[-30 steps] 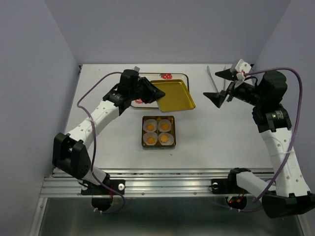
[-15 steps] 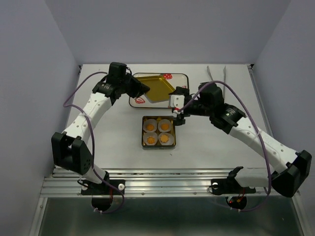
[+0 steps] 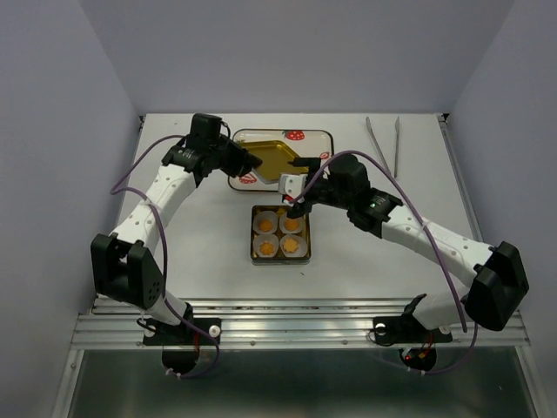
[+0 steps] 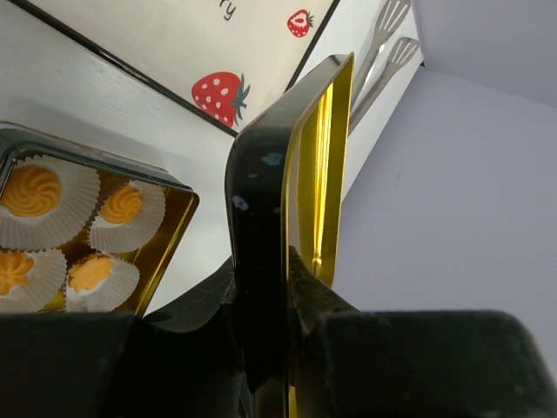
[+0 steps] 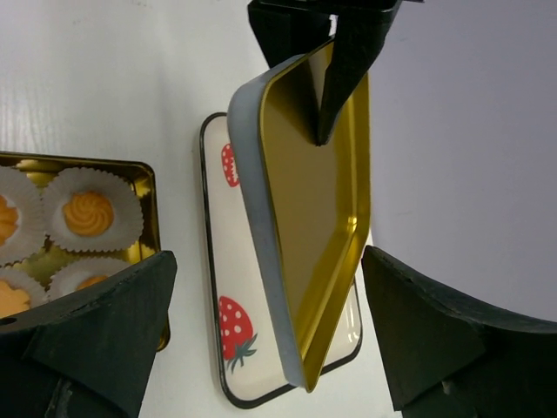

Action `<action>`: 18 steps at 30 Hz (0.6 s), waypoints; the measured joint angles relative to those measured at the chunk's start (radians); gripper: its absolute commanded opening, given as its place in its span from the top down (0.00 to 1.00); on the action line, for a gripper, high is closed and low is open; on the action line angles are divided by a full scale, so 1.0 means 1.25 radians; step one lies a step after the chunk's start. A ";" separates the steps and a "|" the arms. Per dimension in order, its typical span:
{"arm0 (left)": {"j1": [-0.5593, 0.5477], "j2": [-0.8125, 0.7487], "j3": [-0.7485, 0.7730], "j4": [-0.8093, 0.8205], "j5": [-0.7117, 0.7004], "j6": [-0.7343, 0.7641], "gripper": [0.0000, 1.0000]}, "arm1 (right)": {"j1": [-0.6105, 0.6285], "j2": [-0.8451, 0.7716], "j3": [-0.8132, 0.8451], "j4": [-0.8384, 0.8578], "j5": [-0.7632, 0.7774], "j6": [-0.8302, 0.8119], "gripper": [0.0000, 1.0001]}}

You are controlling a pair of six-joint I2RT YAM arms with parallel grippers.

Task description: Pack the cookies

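At the table's centre, we see the four cookies (image 3: 266,248) in paper cups (image 4: 74,213) inside the open gold tin (image 3: 253,235), our left gripper (image 3: 253,161) clamped on the tilted lid (image 3: 283,157), our right gripper (image 3: 305,185) spread wide just beside it.

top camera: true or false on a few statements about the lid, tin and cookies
The left tool holds the gold lid. True.
The lid is shut on the tin. False: the tin is open, and the lid is held tilted over the strawberry tray.
Four cookies sit in paper cups in the tin. True.
The right tool is shut on the tongs. False: it is open by the lid, and the tongs lie apart on the table.
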 measured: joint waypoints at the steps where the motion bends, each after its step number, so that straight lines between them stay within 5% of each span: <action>1: 0.000 -0.005 -0.006 0.000 0.001 -0.003 1.00 | 0.000 0.004 -0.003 0.013 0.000 -0.001 0.13; 6: 0.000 -0.048 -0.041 -0.003 0.006 -0.015 1.00 | 0.002 0.034 -0.008 0.076 -0.001 -0.004 0.15; 18: 0.000 -0.092 -0.041 -0.022 0.002 -0.020 1.00 | 0.005 0.083 -0.030 0.190 -0.001 -0.005 0.41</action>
